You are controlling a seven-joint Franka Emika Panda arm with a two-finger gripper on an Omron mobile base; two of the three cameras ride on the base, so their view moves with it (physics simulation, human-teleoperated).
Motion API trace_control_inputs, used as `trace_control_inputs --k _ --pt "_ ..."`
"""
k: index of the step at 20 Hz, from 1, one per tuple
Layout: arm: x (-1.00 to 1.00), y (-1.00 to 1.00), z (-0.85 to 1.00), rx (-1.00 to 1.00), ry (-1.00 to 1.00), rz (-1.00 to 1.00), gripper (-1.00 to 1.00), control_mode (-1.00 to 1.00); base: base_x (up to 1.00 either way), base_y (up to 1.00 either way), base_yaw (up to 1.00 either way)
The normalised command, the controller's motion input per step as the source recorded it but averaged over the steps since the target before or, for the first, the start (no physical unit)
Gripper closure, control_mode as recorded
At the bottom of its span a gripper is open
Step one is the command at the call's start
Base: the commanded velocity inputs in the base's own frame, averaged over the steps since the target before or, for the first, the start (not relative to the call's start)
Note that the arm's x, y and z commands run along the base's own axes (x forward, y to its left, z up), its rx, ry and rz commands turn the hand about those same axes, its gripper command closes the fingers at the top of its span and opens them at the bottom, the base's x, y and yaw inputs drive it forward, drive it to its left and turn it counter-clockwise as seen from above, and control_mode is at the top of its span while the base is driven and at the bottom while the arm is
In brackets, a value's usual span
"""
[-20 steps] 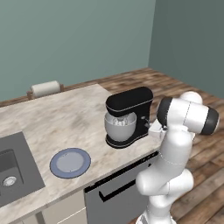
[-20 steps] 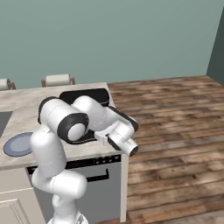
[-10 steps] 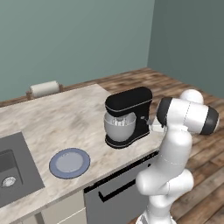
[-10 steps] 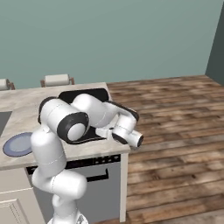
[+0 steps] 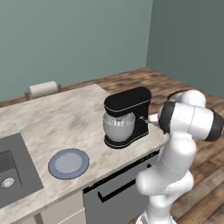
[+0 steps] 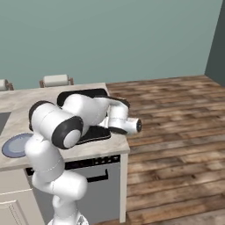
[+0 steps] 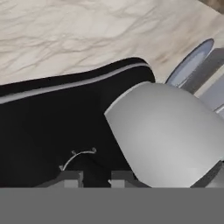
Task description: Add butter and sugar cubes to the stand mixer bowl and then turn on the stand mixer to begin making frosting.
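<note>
The glossy black stand mixer (image 5: 129, 106) stands near the counter's right end, with the silvery stand mixer bowl (image 5: 118, 126) under its head and the whisk down inside. My gripper (image 5: 151, 120) is at the mixer's right side, reaching in from the arm. In the hand view the black mixer body (image 7: 52, 127) and the bowl (image 7: 170, 135) loom close. My gripper (image 7: 95, 179) is open by a narrow gap, right against the mixer's side just below a small curved mark, with nothing gripped. The butter and the sugar cubes are out of view.
A round blue-grey plate (image 5: 68, 163) lies bare on the marble counter (image 5: 57, 118) left of the mixer, and a sink (image 5: 9, 173) is sunk in at the far left. My arm covers most of the mixer (image 6: 94, 133) in the right base view. Wooden floor lies beyond the counter's right edge.
My hand has swung up and in against the mixer's right side. The gap between the fingers has narrowed. The mixer, bowl and plate have not moved.
</note>
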Motion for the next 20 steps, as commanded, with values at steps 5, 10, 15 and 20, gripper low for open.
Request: trace_control_inputs --k 5,10,15,20 --pt "0.00 0.93 0.18 0.00 0.68 0.00 1.00 -1.00 0.00 0.00 0.00" --pt "0.08 0.64 0.02 0.06 0.78 0.09 1.00 -1.00 0.00 0.00 0.00" --pt "0.37 0.30 -0.13 0.16 0.49 0.25 1.00 -1.00 0.00 0.00 0.00" --pt "0.73 0.20 -0.28 0.23 0.31 0.30 1.00 -1.00 0.00 0.00 0.00"
